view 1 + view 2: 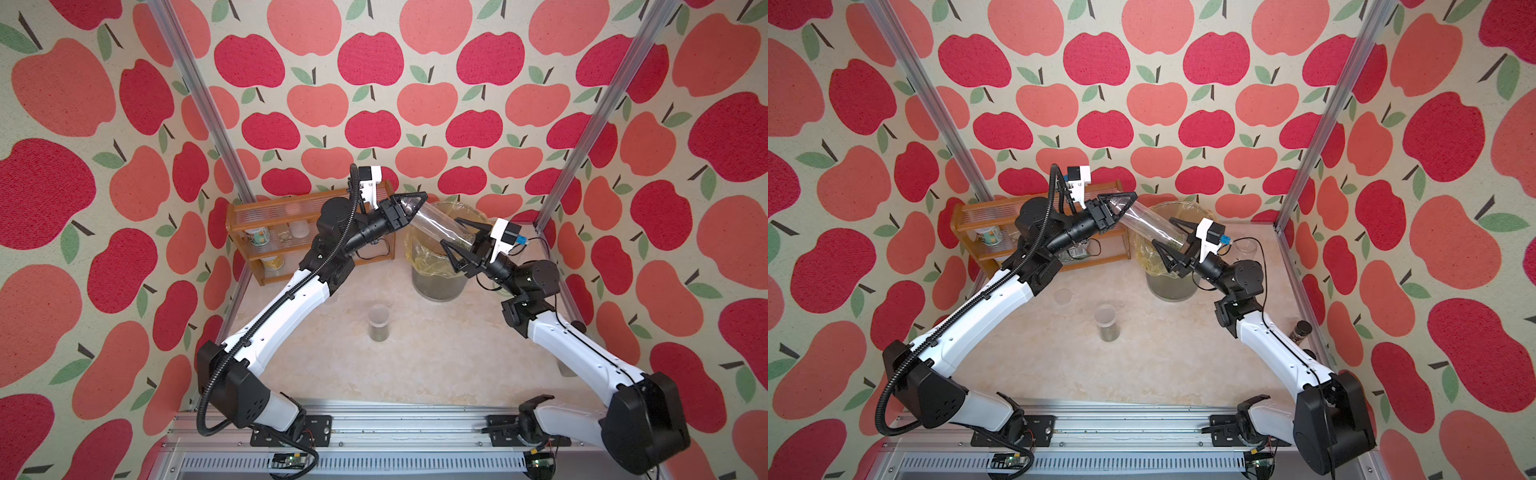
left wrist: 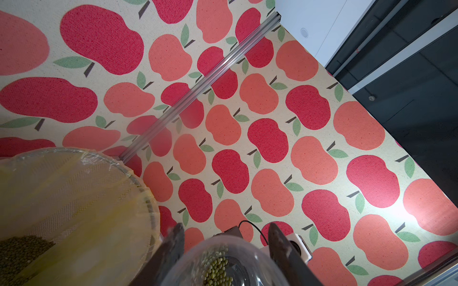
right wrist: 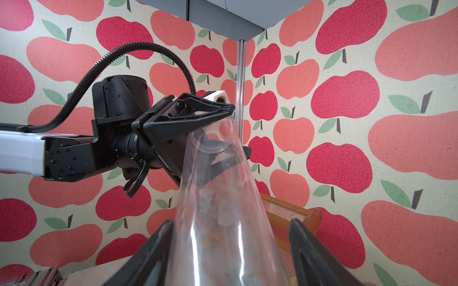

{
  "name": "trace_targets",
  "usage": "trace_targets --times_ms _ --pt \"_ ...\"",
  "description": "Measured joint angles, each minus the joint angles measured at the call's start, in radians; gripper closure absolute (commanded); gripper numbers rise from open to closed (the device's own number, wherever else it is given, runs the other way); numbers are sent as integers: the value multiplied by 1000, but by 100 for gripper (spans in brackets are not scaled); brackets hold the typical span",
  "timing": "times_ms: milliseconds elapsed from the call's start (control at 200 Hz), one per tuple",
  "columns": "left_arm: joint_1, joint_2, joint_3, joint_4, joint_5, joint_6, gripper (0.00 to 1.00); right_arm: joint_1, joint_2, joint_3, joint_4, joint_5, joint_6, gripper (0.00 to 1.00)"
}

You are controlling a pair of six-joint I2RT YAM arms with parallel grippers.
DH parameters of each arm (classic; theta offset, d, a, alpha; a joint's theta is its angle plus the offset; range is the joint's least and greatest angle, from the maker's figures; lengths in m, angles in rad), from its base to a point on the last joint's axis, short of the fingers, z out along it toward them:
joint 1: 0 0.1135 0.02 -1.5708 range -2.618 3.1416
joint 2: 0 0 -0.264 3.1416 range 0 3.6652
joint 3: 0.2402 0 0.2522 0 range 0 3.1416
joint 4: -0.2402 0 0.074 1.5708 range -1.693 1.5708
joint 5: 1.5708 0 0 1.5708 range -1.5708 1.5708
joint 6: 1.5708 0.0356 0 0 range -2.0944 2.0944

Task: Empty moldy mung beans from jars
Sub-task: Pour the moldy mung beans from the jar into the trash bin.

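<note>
The tall jar (image 1: 440, 226) is held slanting above the bin (image 1: 440, 289), at the far side of the desk (image 1: 415, 365), right of centre. Its higher, left end is taken by the left gripper (image 1: 416, 210), fingers clenched on the glass. Its lower, right end is straddled by the right gripper (image 1: 449, 231); a gap is seen beside one finger in the right wrist view, so those fingers are judged released. A small heap of mung beans (image 2: 218, 267) is left inside, settled at the low end, and which end is the mouth cannot be told.

Progress is judged at about the middle. A dark layer of beans (image 2: 19, 250) is already seen at the bottom of the yellow bag (image 1: 424, 253). The short jar (image 1: 378, 322), stood alone at mid-desk, is seen part-filled, with a clear lid (image 1: 1063, 296) laid to its far left. A third jar can be picked out near the right wall.

Now the room: the bin's rim is crossed by the jar, so a clean pour is expected only if the mouth is kept inside that rim. The wooden rack (image 1: 266, 212) is set just left of the bin, under the left arm, so little room is given there. The corner post (image 1: 557, 195) is near the right arm. Open desk is offered near and centre, with the short jar as the one obstacle
</note>
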Motion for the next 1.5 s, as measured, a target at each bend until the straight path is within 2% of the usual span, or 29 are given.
trace_targets --times_ms 450,645,730,820,960,1135,1236,1361,1501 --pt "3 6 0 8 23 -30 70 -5 3 0 24 -48 23 42" --pt "6 22 2 20 30 -49 60 -11 2 0 16 -49 25 48" --pt "8 36 17 12 40 -55 51 -11 -8 -10 6 -35 25 48" --pt "3 63 44 4 47 -56 36 -21 -31 -26 -10 -18 25 50" --pt "-10 100 77 -23 43 -31 0 -45 -81 -63 -32 21 25 50" --pt "-19 105 111 -132 3 19 0 -55 -173 -103 -116 68 5 50" --pt "-27 90 120 -195 -56 81 0 -66 -243 -110 -229 111 -19 50" --pt "-29 21 89 -263 -166 179 0 -87 -320 -64 -473 172 -74 51" --pt "-30 -130 -7 -316 -296 301 0 -95 -357 49 -769 224 -155 51"
